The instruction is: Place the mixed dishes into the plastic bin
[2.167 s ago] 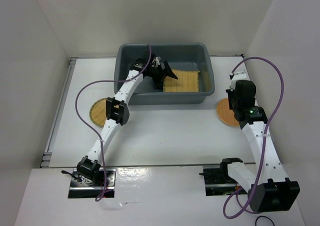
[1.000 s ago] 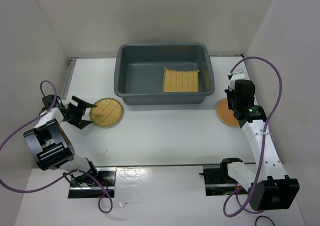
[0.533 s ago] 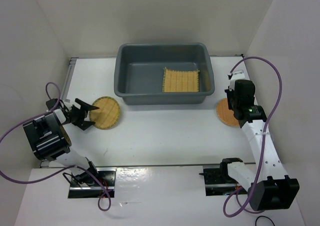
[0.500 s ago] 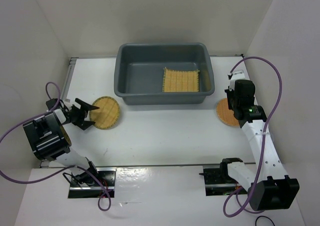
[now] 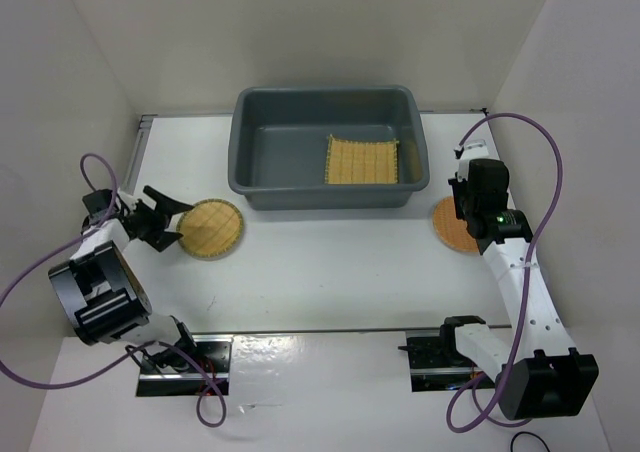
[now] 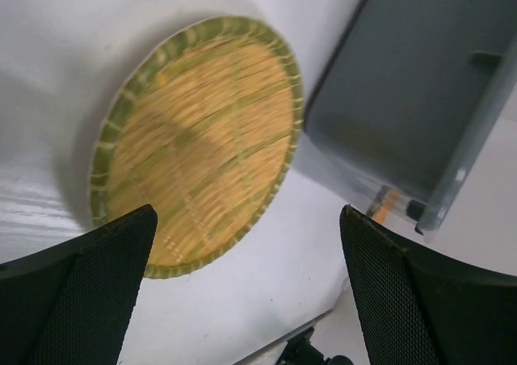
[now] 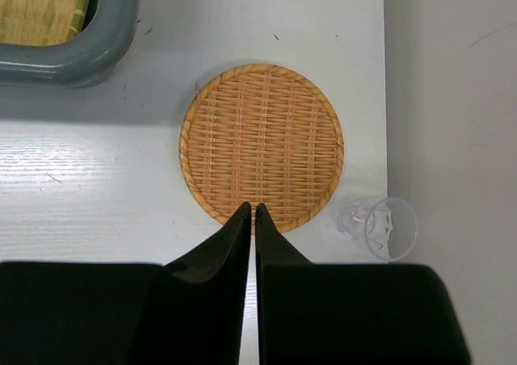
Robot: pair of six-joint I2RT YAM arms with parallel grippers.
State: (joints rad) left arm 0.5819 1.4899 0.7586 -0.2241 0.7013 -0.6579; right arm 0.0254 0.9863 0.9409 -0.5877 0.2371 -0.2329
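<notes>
The large dark grey rectangular plastic bin (image 5: 325,94) stood at the far middle of the white table (image 5: 330,272). One dish was already in it: the square yellow woven mat with dark edging (image 5: 362,160), lying flat against the bin's right inner wall.

The round yellow woven disc with a greenish rim (image 5: 212,228) lay flat on the table off the bin's near-left corner, close to its front wall but not touching it. The left gripper (image 5: 183,225) sat at the edge of that disc farthest from the bin, its jaws spread wide and gripping nothing. In the left wrist view the disc (image 6: 198,143) lay straight ahead between the two fingers, with the bin (image 6: 404,82) beyond it. Being round, the disc offered no long axis to line up on.

The round orange-brown woven disc (image 7: 261,145) lay off the bin's near-right corner. The right gripper (image 7: 253,210) was pressed closed, its tips over the disc's near rim; I could not tell whether they touched it. A small clear plastic cup (image 7: 378,226) stood just beside that disc, on the side away from the bin.

The left arm was clearly nearer the yellow disc and better set for the next grasp.

Count: three dishes, one in the bin and two outside it; one bin; one cup.
</notes>
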